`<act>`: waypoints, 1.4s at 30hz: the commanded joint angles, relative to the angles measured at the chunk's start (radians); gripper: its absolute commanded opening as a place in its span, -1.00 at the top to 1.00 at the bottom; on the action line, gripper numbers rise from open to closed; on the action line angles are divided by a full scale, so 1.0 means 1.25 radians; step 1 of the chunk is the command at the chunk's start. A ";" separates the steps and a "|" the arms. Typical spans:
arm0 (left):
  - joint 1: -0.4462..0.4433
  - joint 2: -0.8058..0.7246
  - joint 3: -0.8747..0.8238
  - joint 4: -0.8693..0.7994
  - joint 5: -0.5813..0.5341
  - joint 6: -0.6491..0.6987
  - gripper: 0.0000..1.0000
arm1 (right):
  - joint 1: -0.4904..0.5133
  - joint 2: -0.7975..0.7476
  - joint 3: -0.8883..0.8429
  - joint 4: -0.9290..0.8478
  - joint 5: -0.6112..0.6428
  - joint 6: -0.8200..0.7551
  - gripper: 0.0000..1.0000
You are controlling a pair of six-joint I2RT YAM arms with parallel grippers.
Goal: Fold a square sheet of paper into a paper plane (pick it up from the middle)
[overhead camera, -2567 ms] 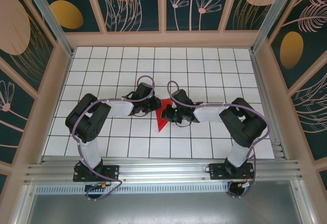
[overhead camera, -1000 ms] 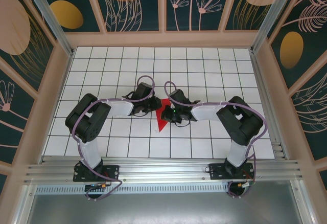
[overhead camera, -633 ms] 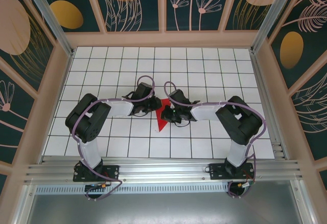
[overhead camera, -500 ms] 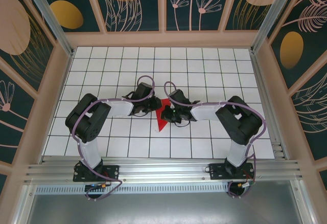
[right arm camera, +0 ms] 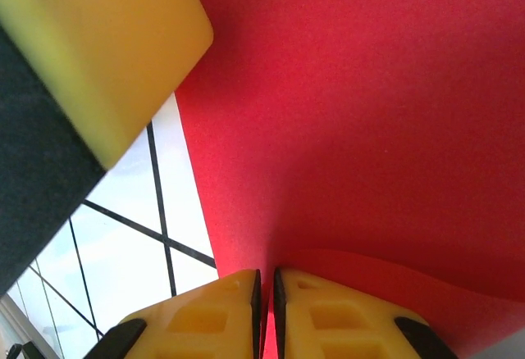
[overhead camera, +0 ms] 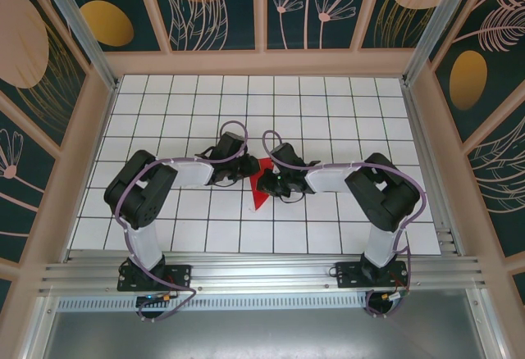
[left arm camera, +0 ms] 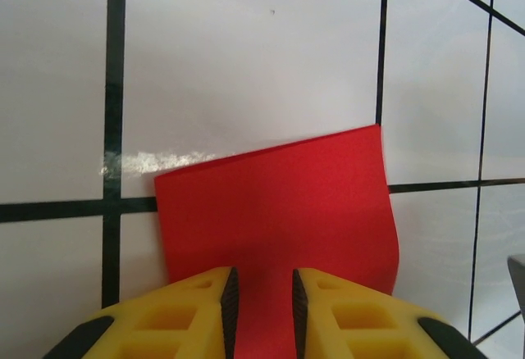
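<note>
Red paper [overhead camera: 260,188], just one piece, lies on the white tiled table [overhead camera: 328,105]. From above it looks like a pointed shape, with its sharp tip at the near end.

Two black arms meet at the red paper. The left arm [overhead camera: 148,191] is on the left of the paper and the right arm [overhead camera: 381,191] is on its right. Each arm has one gripper, so there are two grippers. The left gripper [overhead camera: 248,169] is at the paper's far left edge. The right gripper [overhead camera: 275,183] is at the paper's right edge, a bit nearer. The two grippers are close together, with the paper between them.

Each gripper has two yellow fingers. In the left wrist view, the two fingers [left arm camera: 189,310] stand a small way apart. Red paper shows in the gap and spreads out flat past them, over the black tile lines. I cannot tell if these fingers squeeze the paper or only rest on it.

In the right wrist view, the two fingers [right arm camera: 205,318] are almost together, and a thin bit of red paper shows in the slit. A curved flap of the paper bends up just beside the right-hand finger. A yellow and black finger of the left gripper sits close to the paper's left edge.
</note>
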 commanded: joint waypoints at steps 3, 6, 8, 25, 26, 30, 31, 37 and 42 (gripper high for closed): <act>0.050 -0.068 -0.053 0.051 0.070 -0.018 0.45 | 0.013 0.039 0.005 -0.036 0.015 -0.025 0.58; 0.076 -0.104 -0.083 0.062 0.077 -0.026 0.45 | 0.014 0.038 0.001 -0.036 0.016 -0.029 0.47; 0.090 -0.137 -0.098 0.059 0.074 -0.026 0.44 | 0.016 0.035 -0.003 -0.034 0.014 -0.032 0.36; 0.103 -0.180 -0.163 0.089 0.122 -0.035 0.49 | 0.014 0.029 -0.035 -0.014 0.020 -0.027 0.64; 0.102 -0.182 -0.169 0.096 0.127 -0.037 0.51 | 0.014 0.032 -0.035 -0.016 0.019 -0.029 0.68; 0.079 -0.185 -0.178 0.107 0.148 -0.037 0.60 | 0.014 0.038 -0.038 -0.020 0.021 -0.030 0.78; 0.072 -0.184 -0.178 0.107 0.153 -0.035 0.62 | 0.014 0.038 -0.039 -0.021 0.023 -0.030 0.78; 0.019 -0.166 -0.176 0.106 0.160 -0.035 0.74 | 0.013 0.038 -0.040 -0.021 0.027 -0.032 0.85; -0.001 -0.140 -0.174 0.104 0.160 -0.036 0.85 | 0.013 0.039 -0.040 -0.022 0.028 -0.032 0.86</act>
